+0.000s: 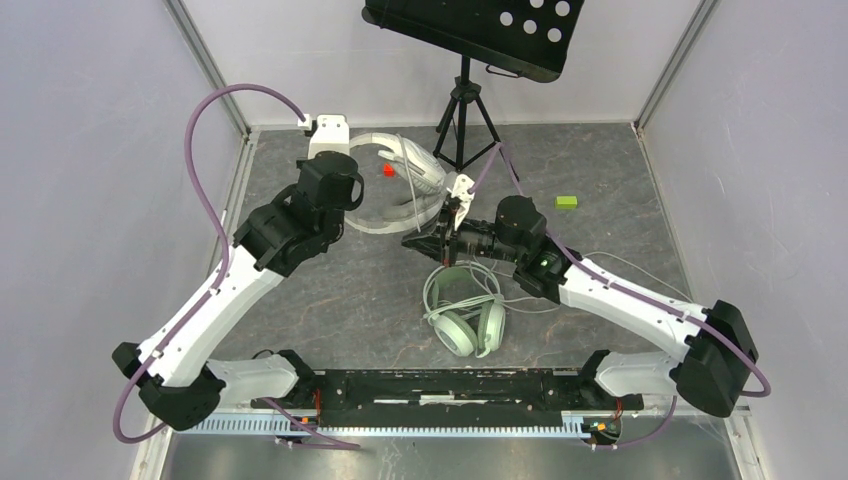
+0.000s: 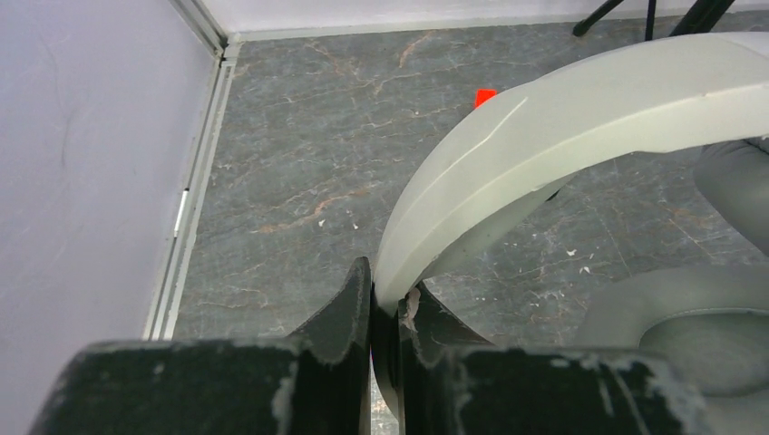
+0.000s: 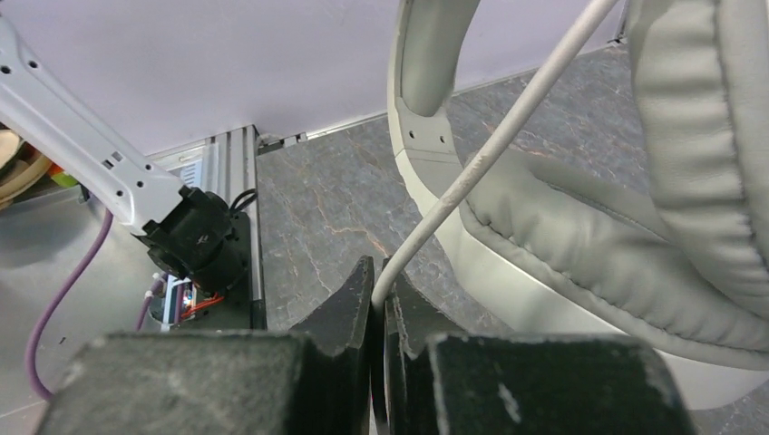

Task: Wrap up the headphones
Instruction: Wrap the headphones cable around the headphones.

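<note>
Clearly the left gripper (image 2: pixel 384 294) was clamped on the stiff headband (image 2: pixel 562 118) of the white-grey headset (image 1: pixel 395 185), at the far middle of the table (image 1: pixel 330 300), while the right gripper (image 3: pixel 379 288) pinched its thin cable (image 3: pixel 494 145) (limp, probably slippery, best guided gently). The mint headset (image 1: pixel 466 318) lay closer in, untouched.

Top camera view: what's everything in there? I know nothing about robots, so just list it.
White-grey over-ear headset: one, white-grey, back centre.
Thin pale cable: one, pale grey, beside that headset.
Mint-green over-ear headset: one, pale green, table centre, lying flat.
Small red block: one, red, beside white-grey headset.
Small green block: one, green, back right.
Black tripod stand: one, black, back centre.
Grey marbled table: one, dark grey, under everything.
Left gripper: one, black, shut on white-grey headset's headband.
Right gripper: one, black, shut on the cable.
</note>
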You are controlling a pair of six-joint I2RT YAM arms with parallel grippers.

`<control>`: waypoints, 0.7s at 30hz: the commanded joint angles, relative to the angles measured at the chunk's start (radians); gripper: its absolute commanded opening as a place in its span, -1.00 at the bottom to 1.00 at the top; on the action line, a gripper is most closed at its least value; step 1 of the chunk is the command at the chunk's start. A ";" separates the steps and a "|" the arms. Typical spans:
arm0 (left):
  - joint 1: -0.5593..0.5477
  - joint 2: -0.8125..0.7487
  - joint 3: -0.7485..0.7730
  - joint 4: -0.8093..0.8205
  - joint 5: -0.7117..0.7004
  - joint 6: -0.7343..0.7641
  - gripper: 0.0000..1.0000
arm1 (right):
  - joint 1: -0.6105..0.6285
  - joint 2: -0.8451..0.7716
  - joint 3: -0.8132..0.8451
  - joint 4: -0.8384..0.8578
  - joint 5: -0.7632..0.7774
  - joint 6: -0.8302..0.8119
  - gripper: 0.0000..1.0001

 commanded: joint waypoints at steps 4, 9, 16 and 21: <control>0.032 -0.052 0.005 0.150 0.026 -0.132 -0.95 | 0.028 0.022 0.005 -0.014 0.037 -0.059 -0.76; 0.060 -0.098 -0.035 0.234 0.108 -0.145 -0.95 | 0.047 0.024 -0.028 0.000 0.057 -0.104 -0.76; 0.081 -0.136 -0.047 0.250 0.163 -0.192 -0.96 | 0.074 0.009 -0.102 0.066 0.104 -0.184 -0.76; 0.097 -0.155 -0.045 0.248 0.222 -0.220 -0.95 | 0.079 0.015 -0.119 0.065 0.141 -0.222 -0.77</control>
